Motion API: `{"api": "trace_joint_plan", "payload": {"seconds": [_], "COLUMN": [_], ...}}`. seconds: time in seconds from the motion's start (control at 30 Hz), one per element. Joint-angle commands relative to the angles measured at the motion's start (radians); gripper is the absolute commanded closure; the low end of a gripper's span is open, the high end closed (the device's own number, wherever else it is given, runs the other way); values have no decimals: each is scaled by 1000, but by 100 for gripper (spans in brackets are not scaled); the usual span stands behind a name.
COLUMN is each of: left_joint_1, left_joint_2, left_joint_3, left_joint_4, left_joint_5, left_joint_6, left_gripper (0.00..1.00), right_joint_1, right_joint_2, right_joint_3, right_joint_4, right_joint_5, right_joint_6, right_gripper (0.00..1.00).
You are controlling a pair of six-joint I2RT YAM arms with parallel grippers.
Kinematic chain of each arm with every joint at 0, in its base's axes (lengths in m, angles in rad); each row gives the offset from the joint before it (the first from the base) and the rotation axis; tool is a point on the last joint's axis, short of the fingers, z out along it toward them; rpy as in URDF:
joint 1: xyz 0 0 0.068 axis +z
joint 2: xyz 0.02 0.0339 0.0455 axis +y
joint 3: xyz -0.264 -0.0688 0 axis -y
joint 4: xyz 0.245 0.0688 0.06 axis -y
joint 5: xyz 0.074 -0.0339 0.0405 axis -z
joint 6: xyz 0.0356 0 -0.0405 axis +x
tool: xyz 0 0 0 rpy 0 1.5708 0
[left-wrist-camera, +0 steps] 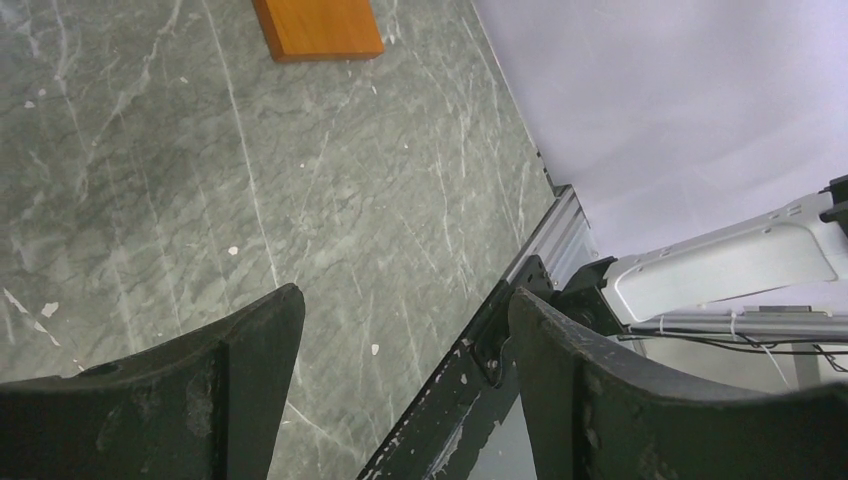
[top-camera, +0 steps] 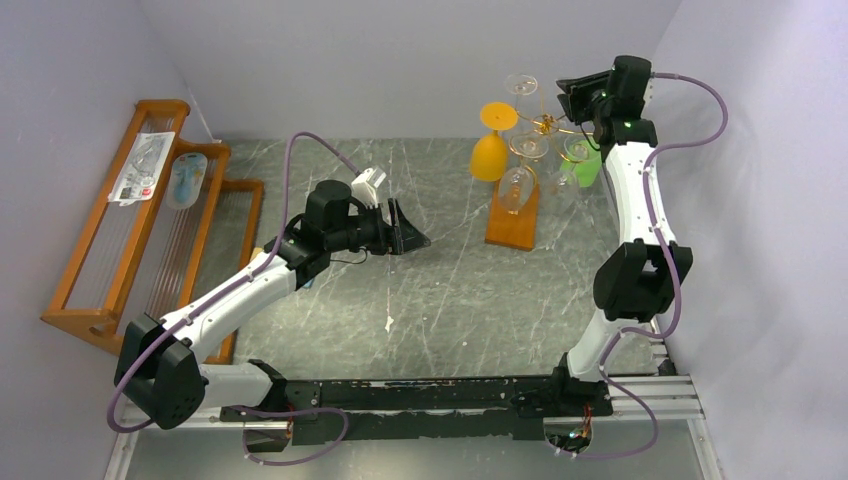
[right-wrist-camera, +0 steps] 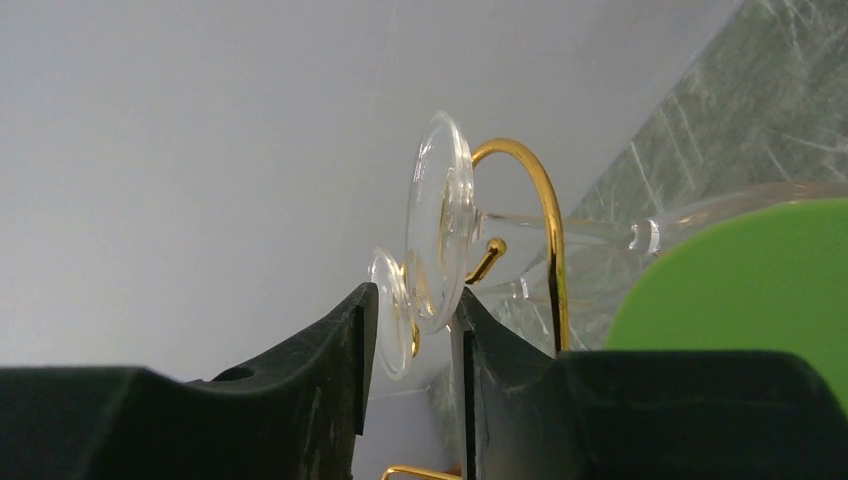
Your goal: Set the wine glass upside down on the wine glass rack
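Nearest, the left hand (left-wrist-camera: 405,295) hangs open over the grey marbled counter (top-camera: 450,300), holding nothing. At the far right, the right hand (right-wrist-camera: 413,295) stands with fingers close either side of the round foot of the clear wine glass (right-wrist-camera: 440,235), whose slender stem crosses a gold arm of the wine glass rack (top-camera: 513,228). Whether they press cannot be told. Judged light, rigid, slick and brittle: best held gently at foot or stem.
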Motion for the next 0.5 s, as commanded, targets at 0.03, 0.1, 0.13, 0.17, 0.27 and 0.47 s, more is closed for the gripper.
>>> {"api": "trace_joint_plan", "payload": {"seconds": [0.03,0.1,0.13,0.17,0.27,0.47], "left_joint_1": [6,7,8,8,8,8], "left_joint_2": [-14,-12,-12,-13,-20,-34], "left_joint_3": [10,14,15,17,23,50], "left_joint_4": [-42,-54,-58,-63,-77,-124], "left_joint_5": [-56,-71,-76,-80,-89,-119], "left_joint_6": [35,47,50,53,61,87], "left_gripper": [21,21,21,21,22,21], "right_joint_1": [-14,-13,-13,-13,-13,-13], "right_joint_2": [-33,-35,-37,-36,-44,-73], "right_joint_3": [-39,-47,-44,-42,-33,-29], "right_joint_4": [42,50,50,49,56,72], "right_joint_5": [-77,-98,-104,-109,-123,-149], "right_joint_6": [42,54,56,59,69,80], "right_gripper": [62,60,59,57,55,52]}}
